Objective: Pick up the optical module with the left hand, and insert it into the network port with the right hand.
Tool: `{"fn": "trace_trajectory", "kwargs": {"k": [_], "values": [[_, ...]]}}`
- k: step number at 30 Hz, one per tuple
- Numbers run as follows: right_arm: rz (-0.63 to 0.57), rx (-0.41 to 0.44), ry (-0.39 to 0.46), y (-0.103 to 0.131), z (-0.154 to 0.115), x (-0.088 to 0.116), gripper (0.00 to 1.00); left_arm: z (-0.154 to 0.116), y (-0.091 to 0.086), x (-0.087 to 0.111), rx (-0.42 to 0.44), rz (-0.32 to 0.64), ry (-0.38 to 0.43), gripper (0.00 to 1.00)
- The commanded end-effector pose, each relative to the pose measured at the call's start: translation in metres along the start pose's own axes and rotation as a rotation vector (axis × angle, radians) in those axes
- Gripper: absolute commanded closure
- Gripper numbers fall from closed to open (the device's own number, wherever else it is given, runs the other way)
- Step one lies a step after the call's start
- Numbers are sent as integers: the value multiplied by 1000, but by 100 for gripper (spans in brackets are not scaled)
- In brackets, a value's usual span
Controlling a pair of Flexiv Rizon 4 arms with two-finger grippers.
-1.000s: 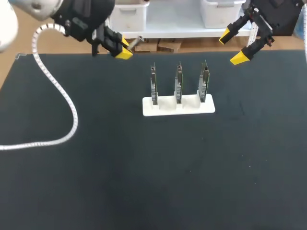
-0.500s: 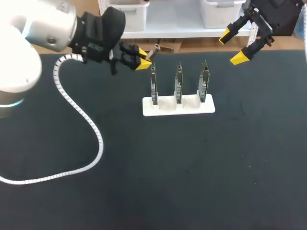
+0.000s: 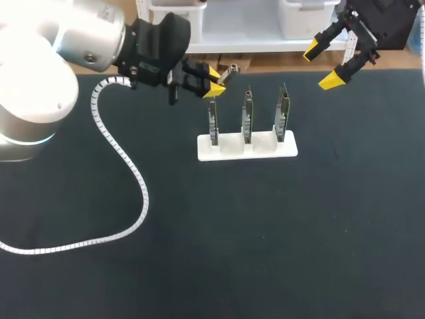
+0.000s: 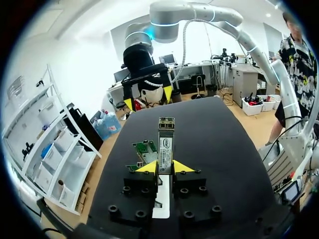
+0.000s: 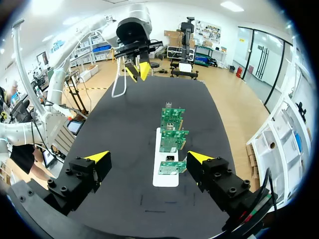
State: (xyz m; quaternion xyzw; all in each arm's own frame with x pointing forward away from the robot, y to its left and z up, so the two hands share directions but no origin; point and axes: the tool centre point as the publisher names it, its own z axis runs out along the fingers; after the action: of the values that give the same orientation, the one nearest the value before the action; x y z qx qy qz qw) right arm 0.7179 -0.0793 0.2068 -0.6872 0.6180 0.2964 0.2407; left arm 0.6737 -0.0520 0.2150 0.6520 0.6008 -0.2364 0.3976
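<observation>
My left gripper (image 3: 212, 72) hovers just behind the leftmost of three upright green network boards (image 3: 213, 119), shut on a slim silver optical module (image 3: 230, 68). In the left wrist view the module (image 4: 165, 143) stands up between the yellow tips of the left gripper (image 4: 165, 167), with the boards (image 4: 145, 150) below and ahead. The boards stand in a white holder (image 3: 247, 147). My right gripper (image 3: 323, 64) hangs open at the far right, above the table's back edge. The right wrist view has the right gripper (image 5: 148, 157) wide open over the boards (image 5: 173, 140), with the left gripper (image 5: 137, 69) beyond them.
A white coiled cable (image 3: 126, 174) from my left arm trails across the left half of the black table (image 3: 265, 239). The white holder (image 5: 164, 178) sits at the middle back of the table.
My left arm has swung to the right along the back of the table, carrying the module from a little left of the boards up to the leftmost board. The right arm has not moved.
</observation>
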Motion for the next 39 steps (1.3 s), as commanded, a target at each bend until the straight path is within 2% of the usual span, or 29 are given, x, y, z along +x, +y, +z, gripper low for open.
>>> {"fn": "trace_trajectory", "kwargs": {"k": [1,13,18,19,22,28,34,39], "values": [[1,4,1,2,0,0,0,0,2,0,4,1,0,100],[1,4,1,2,0,0,0,0,2,0,4,1,0,100],[1,4,1,2,0,0,0,22,-18,-28,18,8,-134,100],[1,4,1,2,0,0,0,25,-21,-35,21,7,-180,100],[1,4,1,2,0,0,0,27,-26,-53,5,13,-247,100],[1,4,1,2,0,0,0,23,-34,-80,-42,38,-283,100],[1,4,1,2,0,0,0,34,-41,-98,-69,45,-269,100],[1,4,1,2,0,0,0,52,-35,-101,-54,44,-260,100]]}}
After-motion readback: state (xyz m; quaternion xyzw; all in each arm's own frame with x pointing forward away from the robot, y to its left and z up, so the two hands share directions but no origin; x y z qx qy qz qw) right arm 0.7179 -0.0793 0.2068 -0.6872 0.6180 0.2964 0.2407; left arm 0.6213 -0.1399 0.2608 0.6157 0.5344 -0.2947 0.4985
